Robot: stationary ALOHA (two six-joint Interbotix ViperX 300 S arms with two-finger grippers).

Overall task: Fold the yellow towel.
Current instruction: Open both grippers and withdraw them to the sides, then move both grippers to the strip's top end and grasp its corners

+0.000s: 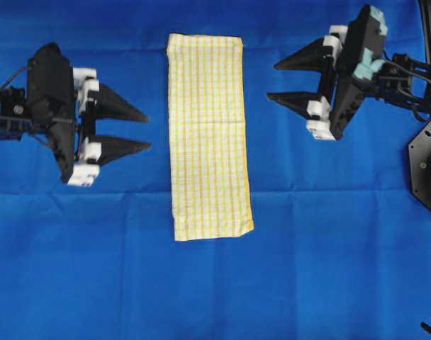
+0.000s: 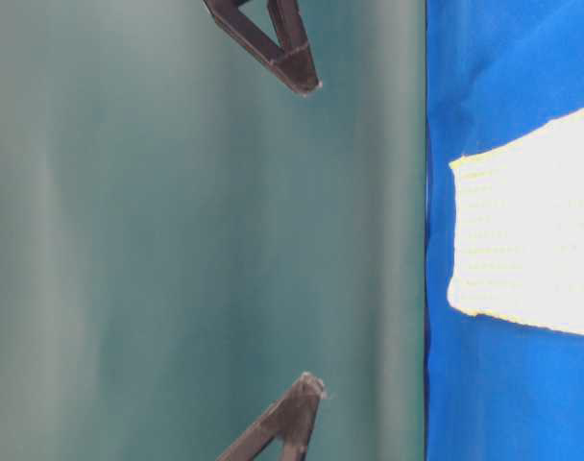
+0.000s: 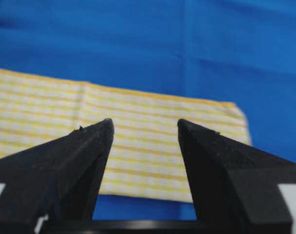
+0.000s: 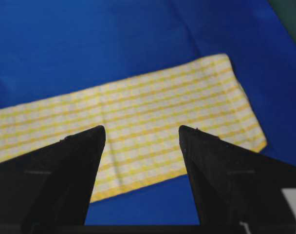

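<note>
Cloth that thin looked feather-light and floppy: the yellow towel (image 1: 209,136) lay flat as a long strip at centre, best pinched at its hemmed corners. Left gripper (image 1: 130,129) at nine o'clock and right gripper (image 1: 285,81) at two o'clock hung clear, jaws apart, empty. Creased blue cloth (image 1: 329,248) covered everything; a dull green backdrop (image 2: 196,230) stood behind.

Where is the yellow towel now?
In the overhead view, the yellow towel lies flat on the blue cloth, between the left gripper and right gripper.
</note>
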